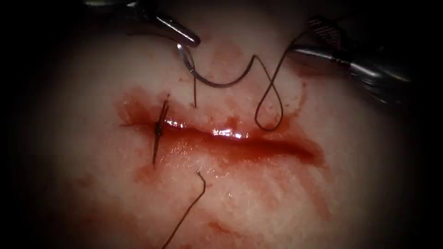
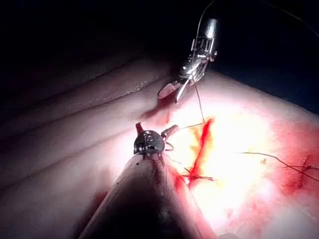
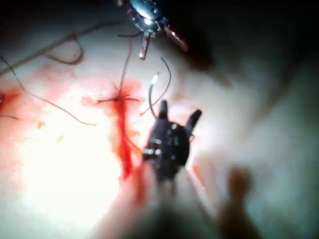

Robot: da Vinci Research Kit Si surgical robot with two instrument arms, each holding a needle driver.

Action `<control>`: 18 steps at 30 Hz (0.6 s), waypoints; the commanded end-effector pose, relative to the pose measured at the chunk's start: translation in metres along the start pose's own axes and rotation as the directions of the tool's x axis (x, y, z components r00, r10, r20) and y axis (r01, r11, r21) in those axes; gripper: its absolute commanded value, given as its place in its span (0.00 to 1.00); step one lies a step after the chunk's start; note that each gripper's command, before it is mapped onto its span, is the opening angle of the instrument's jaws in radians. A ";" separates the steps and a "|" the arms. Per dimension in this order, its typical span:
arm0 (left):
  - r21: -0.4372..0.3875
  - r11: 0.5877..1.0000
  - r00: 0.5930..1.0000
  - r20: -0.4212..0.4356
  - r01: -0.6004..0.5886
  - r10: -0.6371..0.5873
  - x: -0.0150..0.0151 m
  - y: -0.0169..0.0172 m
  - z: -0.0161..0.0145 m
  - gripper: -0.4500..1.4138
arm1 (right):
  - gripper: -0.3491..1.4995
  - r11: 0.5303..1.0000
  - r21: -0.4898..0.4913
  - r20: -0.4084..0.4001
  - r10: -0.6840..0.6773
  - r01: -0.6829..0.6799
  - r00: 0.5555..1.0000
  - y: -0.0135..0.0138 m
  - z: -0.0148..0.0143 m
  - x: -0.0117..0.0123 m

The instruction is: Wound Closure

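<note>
Endoscope view: cut (image 1: 240,140) runs 9-to-3 across the tissue (image 1: 258,203), wet with red fluid (image 1: 184,147).
Left tool (image 1: 187,38): comes in from 11 o'clock, jaws spread apart, one close to the needle's end but not gripping it.
Needle: lying free above the tissue on the 12 o'clock side of the cut, not stuck in anything, curve sagging down like a U, its far end pointing up toward 1 o'clock.
Right tool (image 1: 318,39): sits at 2 o'clock, jaws spread apart as far as I can see, with the thread (image 1: 270,106) running past them; can't tell if it actually grips it.
Thread: drops from the needle's far end into a loop just above the cut's right half.
Stitch (image 1: 158,131): already tied across the cut's left end, tails sticking out at 12 and 6.
Loose thread end (image 1: 191,207): trails off toward 6 o'clock below the cut.
Right wrist view: own jaws (image 3: 177,115) look parted, needle (image 3: 152,92) just beyond them.
</note>
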 end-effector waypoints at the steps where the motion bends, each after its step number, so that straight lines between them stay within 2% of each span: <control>1: -0.001 1.000 1.000 0.000 -0.004 0.004 -0.0002 0.0006 0.0003 0.73 | 0.78 0.999 0.024 0.016 -0.026 0.025 1.000 -0.0009 0.0016 -0.0002; 4: 0.005 1.000 1.000 0.002 -0.013 0.013 -0.0006 0.0034 -0.0010 0.72 | 0.74 0.994 0.072 0.056 -0.081 0.077 0.995 -0.0018 0.0028 -0.0009; 10: -0.014 1.000 1.000 -0.009 -0.026 0.026 -0.0020 0.0082 -0.0021 0.71 | 0.74 0.965 0.203 0.132 -0.194 0.165 0.972 -0.0036 0.0056 -0.0032; 18: -0.035 0.998 0.998 -0.014 -0.057 0.057 -0.0046 0.0119 -0.0015 0.70 | 0.72 0.933 0.263 0.142 -0.288 0.244 0.947 -0.0047 0.0076 -0.0037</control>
